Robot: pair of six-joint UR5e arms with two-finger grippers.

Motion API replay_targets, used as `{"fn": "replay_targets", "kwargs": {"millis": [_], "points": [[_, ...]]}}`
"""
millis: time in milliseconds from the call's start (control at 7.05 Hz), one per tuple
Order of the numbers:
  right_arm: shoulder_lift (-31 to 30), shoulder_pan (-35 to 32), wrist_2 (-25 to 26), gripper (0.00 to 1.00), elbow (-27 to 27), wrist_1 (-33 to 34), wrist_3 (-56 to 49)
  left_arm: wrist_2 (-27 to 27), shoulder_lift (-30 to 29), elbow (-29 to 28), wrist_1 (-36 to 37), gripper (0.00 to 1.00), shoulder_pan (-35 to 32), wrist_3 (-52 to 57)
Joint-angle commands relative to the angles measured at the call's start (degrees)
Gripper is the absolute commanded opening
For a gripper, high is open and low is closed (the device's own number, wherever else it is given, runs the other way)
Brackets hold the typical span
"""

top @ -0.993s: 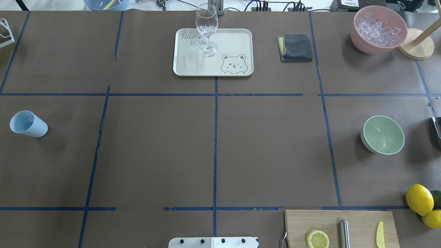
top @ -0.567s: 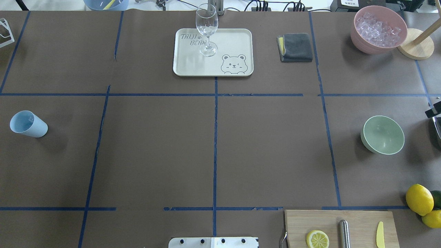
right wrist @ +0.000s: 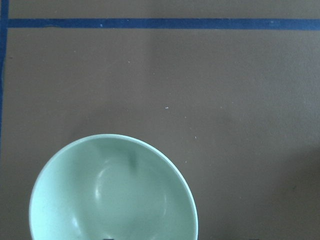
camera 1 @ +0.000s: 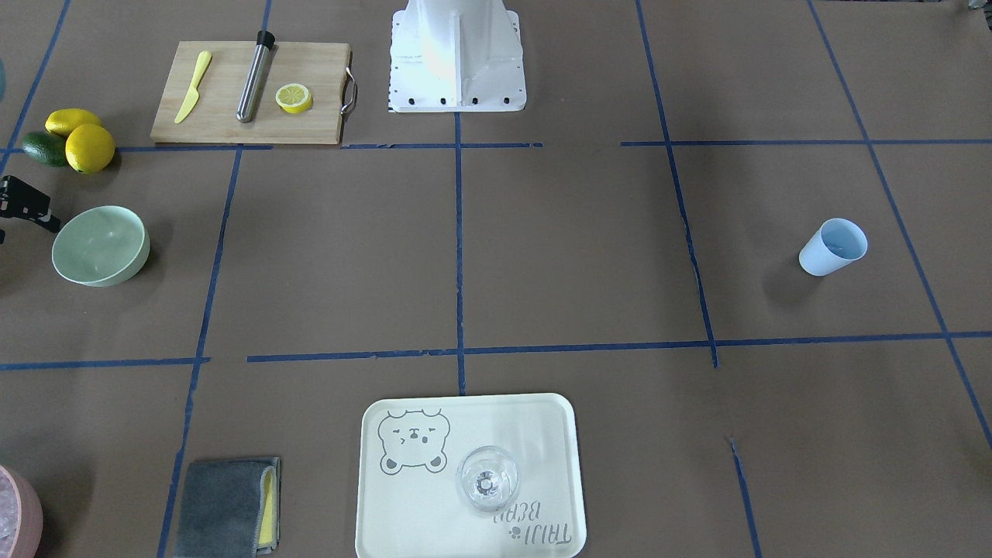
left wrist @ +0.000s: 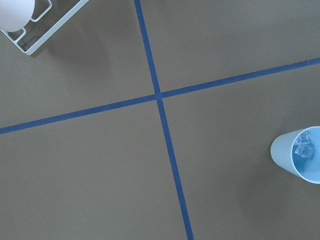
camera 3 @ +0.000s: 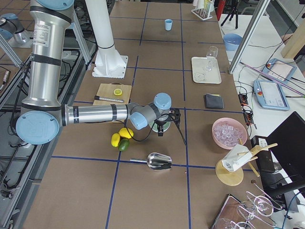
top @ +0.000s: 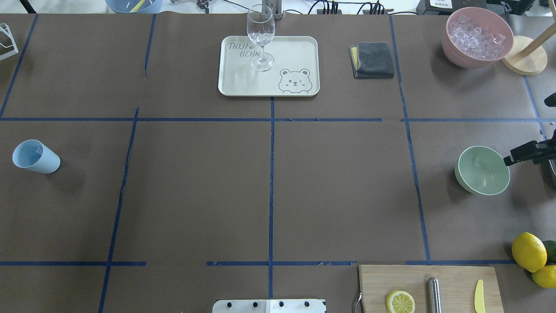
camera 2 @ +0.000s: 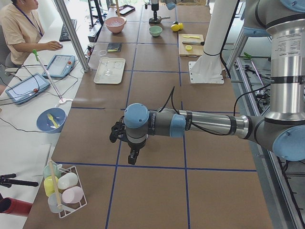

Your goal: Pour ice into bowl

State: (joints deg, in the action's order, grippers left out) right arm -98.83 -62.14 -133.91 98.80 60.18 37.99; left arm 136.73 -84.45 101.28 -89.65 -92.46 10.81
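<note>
The mint-green bowl [top: 482, 170] stands empty at the table's right; it also shows in the front view [camera 1: 99, 245] and the right wrist view [right wrist: 112, 195]. The ice [left wrist: 303, 145], a few clear cubes, lies in the light blue cup [top: 35, 156] at the far left. My right gripper [top: 526, 131] comes in from the right edge, open and empty. One of its fingers [top: 521, 155] reaches the bowl's right rim. My left gripper [camera 2: 125, 145] hovers over the table near the cup [left wrist: 300, 155]. It shows only in the left side view, empty, and I cannot tell whether it is open or closed.
A pink tub of whitish ice [top: 477, 37] stands back right. A tray [top: 299, 52] holds a clear glass [top: 260, 37]. A grey cloth [top: 372, 59], a cutting board [top: 456, 278], lemons [top: 528, 251] and a metal scoop [camera 3: 158, 161] lie around the bowl.
My right gripper has come in from the right edge toward the bowl; one finger now reaches its right rim. The cup and the bowl have not moved.
</note>
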Motion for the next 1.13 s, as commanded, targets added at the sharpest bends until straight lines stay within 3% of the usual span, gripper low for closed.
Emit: {"fn": "replay_targets", "kwargs": {"millis": [0, 284, 425, 567, 709, 993], "points": [[0.21, 2.80, 2.16, 0.93, -1.76, -0.67, 2.79, 0.03, -0.09, 0.06, 0.00, 1.00, 0.00, -0.18], [0.57, 3.95, 2.17, 0.91, -3.44, -0.76, 2.79, 0.03, -0.27, -0.03, -0.09, 1.00, 0.00, -0.18], [0.57, 4.13, 2.17, 0.73, -3.70, -0.67, 2.79, 0.03, -0.27, -0.03, 0.00, 1.00, 0.00, -0.18], [0.65, 4.22, 2.08, 0.27, -3.70, -0.67, 2.88, 0.03, -0.27, -0.20, 0.00, 1.00, 0.00, -0.09], [0.83, 4.22, 2.17, 0.00, -3.70, -0.67, 2.88, 0.03, -0.18, -0.12, 0.00, 1.00, 0.00, -0.09], [2.14, 4.22, 1.82, 0.00, -3.27, -0.67, 3.49, 0.03, -0.18, -0.12, 0.00, 1.00, -0.09, 0.00]]}}
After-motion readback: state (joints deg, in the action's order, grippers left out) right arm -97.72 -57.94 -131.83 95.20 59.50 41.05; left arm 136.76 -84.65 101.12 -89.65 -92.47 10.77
